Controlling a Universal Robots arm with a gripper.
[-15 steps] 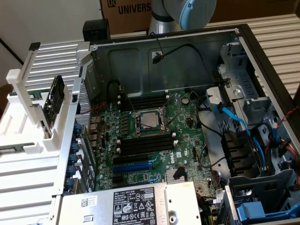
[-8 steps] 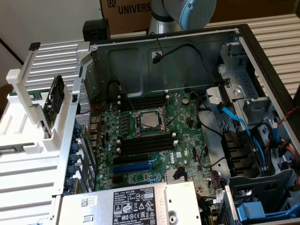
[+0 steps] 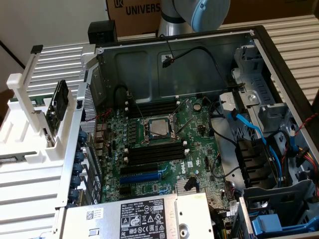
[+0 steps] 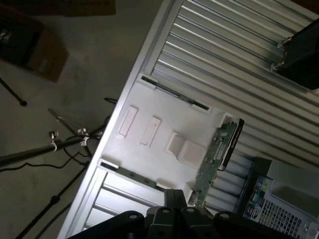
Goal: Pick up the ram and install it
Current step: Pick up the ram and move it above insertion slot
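Counts: 2x ram (image 3: 60,102), 1x white holder (image 3: 35,114), 1x PC case (image 3: 149,69), 1x arm (image 3: 194,15) w/ 1 hand (image 4: 174,196).

Hand: fingers pressed together, closed on nothing. In the wrist view it hangs over the holder (image 4: 159,114), w/ 1 ram (image 4: 215,159) stick near its tips; can't tell if they touch.

Ram: 2 green sticks standing on their long edges in the holder, outside the case, on the exterior view's left. Not yet in a slot.

Holder: sits on the ribbed metal table (image 3: 30,184), just beside the case wall. Holds the 2 ram sticks and 1 green circuit card. Its flat plate has 2 small raised tabs (image 4: 128,122) and 1 squarish block (image 4: 184,147).

Case: lies open, side panel off. Inside:
- 1 green board (image 3: 194,144)
- 1 CPU socket (image 3: 158,128) about mid-board
- long black slots (image 3: 152,154) on both sides of the socket, exact count hard to tell
- 1 blue slot (image 3: 144,177) nearer the camera
- blue cables (image 3: 249,124) on the exterior view's right
- 1 grey power supply (image 3: 144,216) w/ a black label, at the near edge

Behind the case: 1 cardboard box (image 3: 134,10).
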